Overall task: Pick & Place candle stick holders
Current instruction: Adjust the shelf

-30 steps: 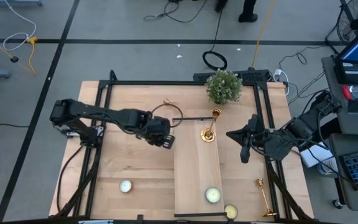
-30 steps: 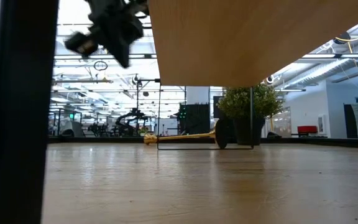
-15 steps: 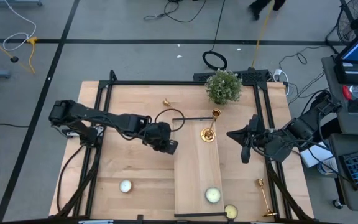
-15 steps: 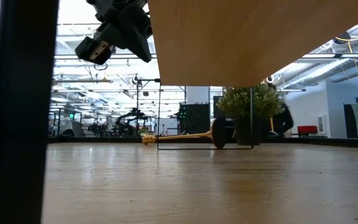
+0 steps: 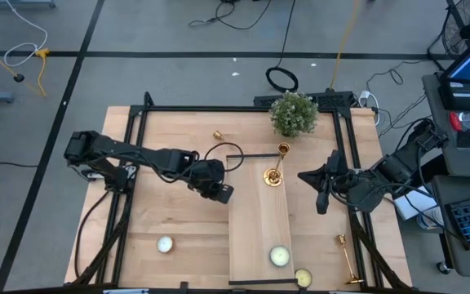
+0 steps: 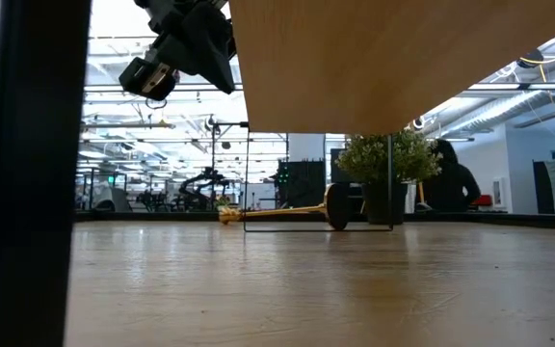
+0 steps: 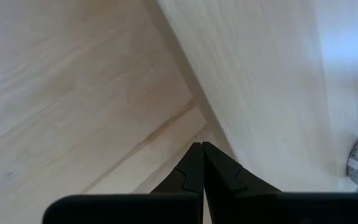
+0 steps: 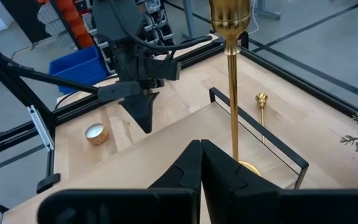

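Observation:
One gold candle stick holder stands upright on its round base on the raised wooden board; it also shows in the right wrist view. A second holder lies on its side on the table at the far edge. A third lies near the right front corner. My left gripper hangs shut above the table just left of the board, holding nothing. My right gripper is shut and empty, raised to the right of the board.
Pale round candles sit at the front left, on the board's near end and just in front of it. A potted plant stands at the far edge. A black wire frame borders the board's far end. A person passes in the room behind.
My left gripper has tipped its fingers up a little and shifted slightly toward the raised board, staying shut and empty.

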Available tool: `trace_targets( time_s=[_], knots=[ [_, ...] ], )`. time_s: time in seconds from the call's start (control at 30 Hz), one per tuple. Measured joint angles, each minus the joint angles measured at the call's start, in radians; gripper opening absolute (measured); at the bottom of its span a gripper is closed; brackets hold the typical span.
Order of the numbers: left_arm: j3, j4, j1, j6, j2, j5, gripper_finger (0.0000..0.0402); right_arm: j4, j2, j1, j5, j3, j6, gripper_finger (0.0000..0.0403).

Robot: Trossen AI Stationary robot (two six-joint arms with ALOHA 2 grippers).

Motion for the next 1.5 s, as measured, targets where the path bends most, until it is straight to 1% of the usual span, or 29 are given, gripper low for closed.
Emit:
trace_targets(
  time_s=[0.07,0.27,0.5,0.83,1.5],
  knots=[
    [0.0,0.0,0.001,0.01,0.0,0.013,0.0001,0.0,0.0,0.0,0.018,0.0,0.0,0.0],
    [0.0,0.0,0.003,0.026,0.0,0.017,0.0,0.001,0.0,0.0,0.019,0.0,0.001,0.0],
    [0.0,0.017,0.035,0.061,0.0,0.04,0.0,0.002,0.0,0.0,0.022,0.0,0.001,0.0],
    [0.002,0.05,0.054,0.087,0.013,0.093,0.0,0.005,0.0,0.0,0.021,0.0,0.013,0.0],
    [0.001,0.034,0.051,0.12,0.015,0.115,0.0,0.005,0.0,0.0,0.042,0.0,0.012,0.0]
  ],
)
